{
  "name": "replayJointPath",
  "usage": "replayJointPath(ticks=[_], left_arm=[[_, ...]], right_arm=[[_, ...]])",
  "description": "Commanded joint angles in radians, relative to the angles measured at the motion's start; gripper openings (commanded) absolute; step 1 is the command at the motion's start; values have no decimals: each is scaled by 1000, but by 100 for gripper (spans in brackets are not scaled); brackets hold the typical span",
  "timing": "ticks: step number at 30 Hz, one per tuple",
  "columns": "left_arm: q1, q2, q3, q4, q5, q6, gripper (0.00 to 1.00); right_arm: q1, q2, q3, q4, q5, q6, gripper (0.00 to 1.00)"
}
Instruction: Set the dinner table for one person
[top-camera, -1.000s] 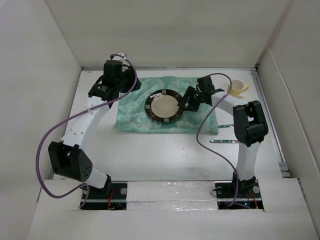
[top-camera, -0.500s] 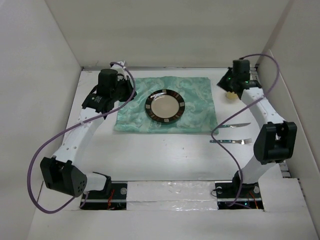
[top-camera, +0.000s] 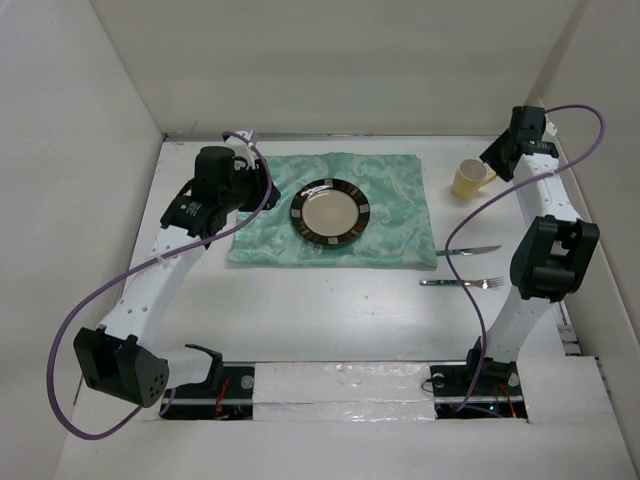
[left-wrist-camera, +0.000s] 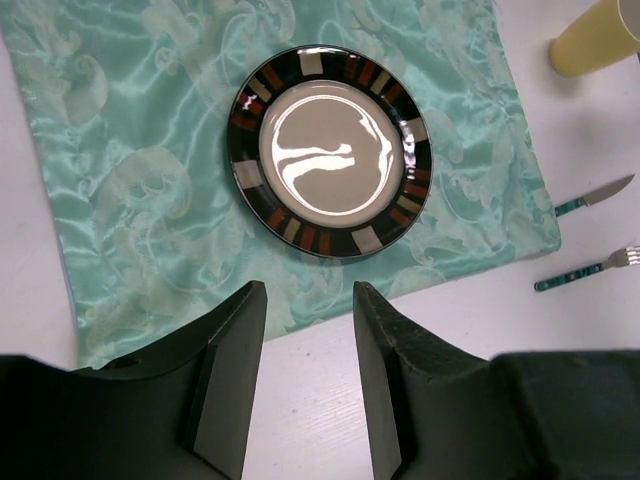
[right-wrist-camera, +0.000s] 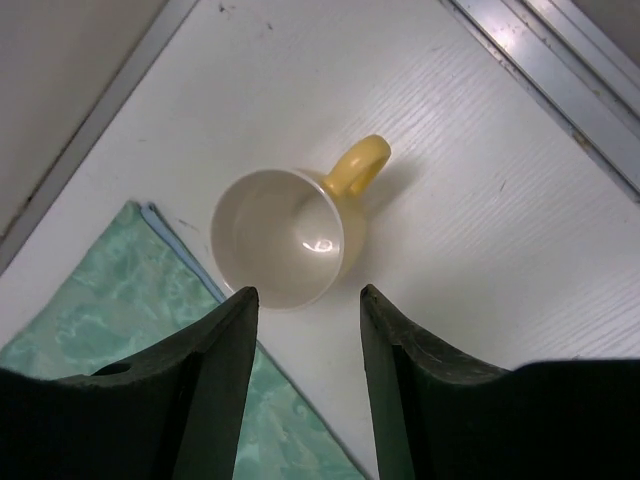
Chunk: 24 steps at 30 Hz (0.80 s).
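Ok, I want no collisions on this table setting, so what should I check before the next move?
1. Right gripper open, empty: ok.
2. Yellow mug upright, empty: ok.
3. Descent needed to reach it: yes.
4. Plate on green cloth: ok.
5. Knife and fork flat on dinner table, clear of both arms: ok.
6. Left gripper open, empty: ok.

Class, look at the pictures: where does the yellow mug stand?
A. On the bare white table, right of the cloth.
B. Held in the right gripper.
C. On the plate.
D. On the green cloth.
A: the yellow mug stands on the white table, clear of the green cloth, below the open right gripper.
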<state>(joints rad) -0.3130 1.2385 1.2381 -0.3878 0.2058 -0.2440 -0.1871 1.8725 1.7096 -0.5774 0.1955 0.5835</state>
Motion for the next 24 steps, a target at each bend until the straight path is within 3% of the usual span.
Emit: replayJointPath(ticks=[1, 5, 12, 16, 17, 19, 24], left_arm=[[-55, -11, 9, 10, -46, 28, 37], [-77, 3, 15, 4, -62, 28, 37], [-77, 7, 9, 9, -45, 23, 37], [-77, 9, 8, 3, -49, 23, 37], [-77, 7, 8, -3, -55, 25, 37], [-77, 7, 6, -5, -55, 25, 37], [-77, 12, 9, -10, -59, 26, 37]], right_arm=[[-5, 16, 34, -18, 9, -8, 53], [-5, 91, 110, -91, 22, 1, 53], [-14, 168, 105, -64, -24, 10, 51], [-14, 218, 130, -84, -53, 18, 34], [-14, 214, 114, -76, -33, 27, 5], [-3, 176, 102, -58, -1, 26, 0], [29, 82, 136, -2, 53, -33, 0]])
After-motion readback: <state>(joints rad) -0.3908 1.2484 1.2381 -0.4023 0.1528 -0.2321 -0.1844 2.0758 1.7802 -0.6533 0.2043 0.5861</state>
